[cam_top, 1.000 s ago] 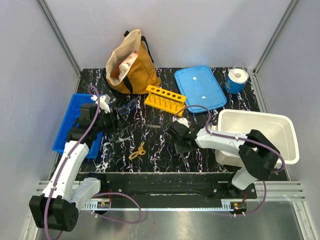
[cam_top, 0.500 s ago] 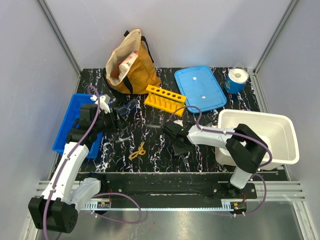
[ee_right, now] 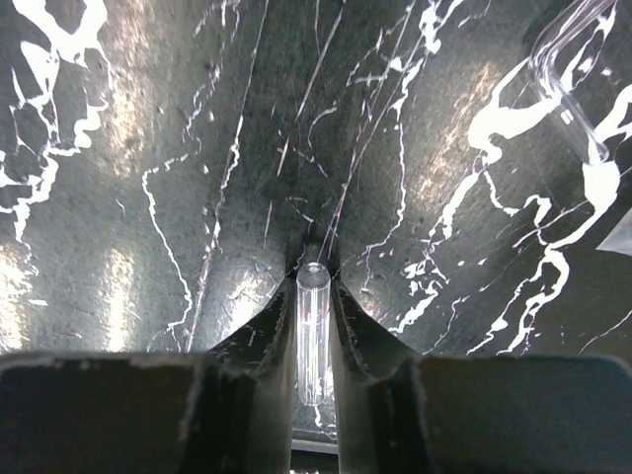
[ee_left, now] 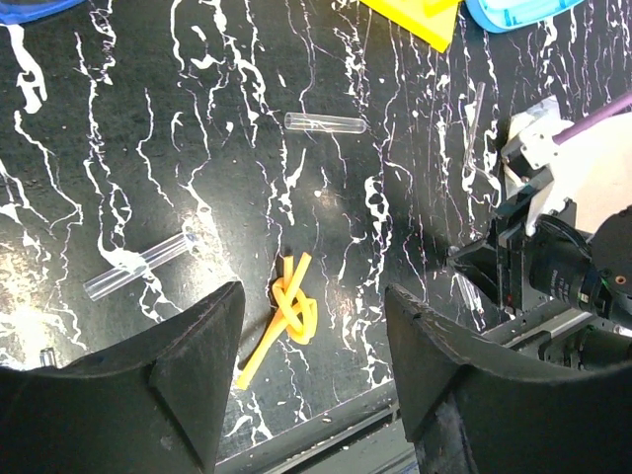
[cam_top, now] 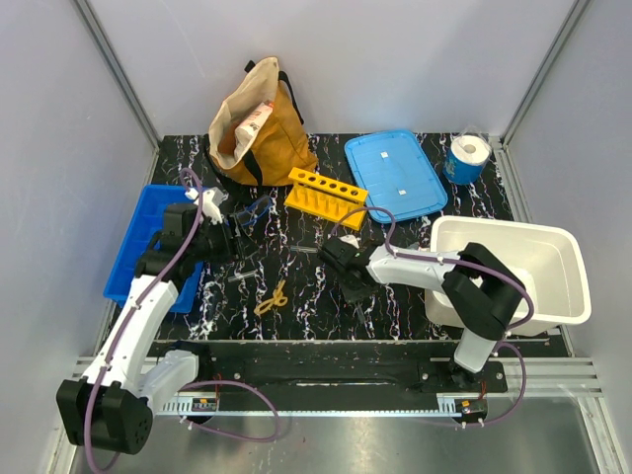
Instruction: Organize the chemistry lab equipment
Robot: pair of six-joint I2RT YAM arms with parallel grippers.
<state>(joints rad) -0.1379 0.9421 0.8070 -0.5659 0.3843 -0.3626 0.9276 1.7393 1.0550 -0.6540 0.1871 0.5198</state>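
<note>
the right pincer (ee_right: 312, 281) is closed snugly on a thin clear tube (ee_right: 312, 326), gripped lengthwise between its two fingers, the tube's round end pointing away from the wrist over the black white-veined tabletop (ee_right: 148, 197). a second clear tube (ee_right: 568, 74) lies farther off, ahead and to its right. the left pincer (ee_left: 314, 296) is spread wide and holds nothing. on the tabletop under the gap between its fingers lies a small yellow looped piece (ee_left: 286, 321), with a short clear tube (ee_left: 138, 269) off to the left of that gap, a far clear tube (ee_left: 324, 122) ahead, and a yellow plastic rack (ee_left: 415, 15) farthest.
</note>
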